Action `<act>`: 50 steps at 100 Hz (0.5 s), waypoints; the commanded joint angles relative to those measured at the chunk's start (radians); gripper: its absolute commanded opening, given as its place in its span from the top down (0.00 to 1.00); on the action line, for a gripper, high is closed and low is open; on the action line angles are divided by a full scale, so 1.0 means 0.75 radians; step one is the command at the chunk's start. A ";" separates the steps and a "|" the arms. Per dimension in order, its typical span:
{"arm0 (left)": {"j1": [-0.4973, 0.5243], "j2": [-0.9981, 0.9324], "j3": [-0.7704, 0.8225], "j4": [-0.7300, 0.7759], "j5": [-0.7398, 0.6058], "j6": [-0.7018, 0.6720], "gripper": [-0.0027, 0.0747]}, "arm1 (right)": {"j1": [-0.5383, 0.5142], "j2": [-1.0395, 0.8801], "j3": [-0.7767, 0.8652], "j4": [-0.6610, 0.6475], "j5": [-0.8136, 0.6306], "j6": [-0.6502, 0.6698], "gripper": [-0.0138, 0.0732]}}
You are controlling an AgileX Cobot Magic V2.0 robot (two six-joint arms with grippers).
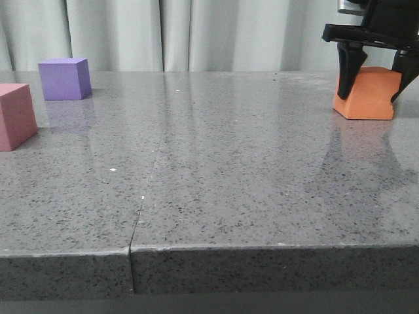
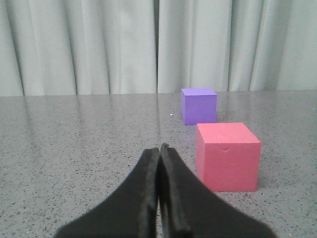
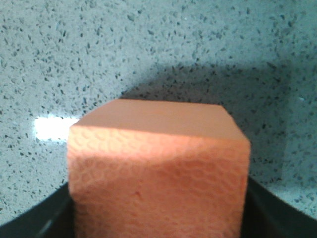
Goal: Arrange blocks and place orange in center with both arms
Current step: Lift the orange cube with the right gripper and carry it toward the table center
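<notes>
Right arm on the orange, left arm waiting

The right gripper (image 1: 374,69) straddled the orange cube (image 1: 366,93), a jaw down each side, though true clamping couldn't be told. The left gripper (image 2: 159,151) sat pinched closed, empty, pink-red cube (image 2: 228,156) just ahead beside it, purple cube (image 2: 198,105) beyond, likely awaiting its turn.

Orange cube (image 1: 365,95): matte orange. Purple cube (image 1: 64,78): violet. Pink-red cube (image 1: 16,116): rose. Table (image 1: 216,170): grey, dark-speckled. Grippers (image 1: 374,62): black. Curtain (image 1: 183,33) behind table: pale grey-white.
</notes>
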 commanded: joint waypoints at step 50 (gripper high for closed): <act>-0.010 -0.038 0.054 -0.012 -0.106 -0.003 0.99 | 0.009 -0.078 -0.099 0.068 0.084 -0.005 0.48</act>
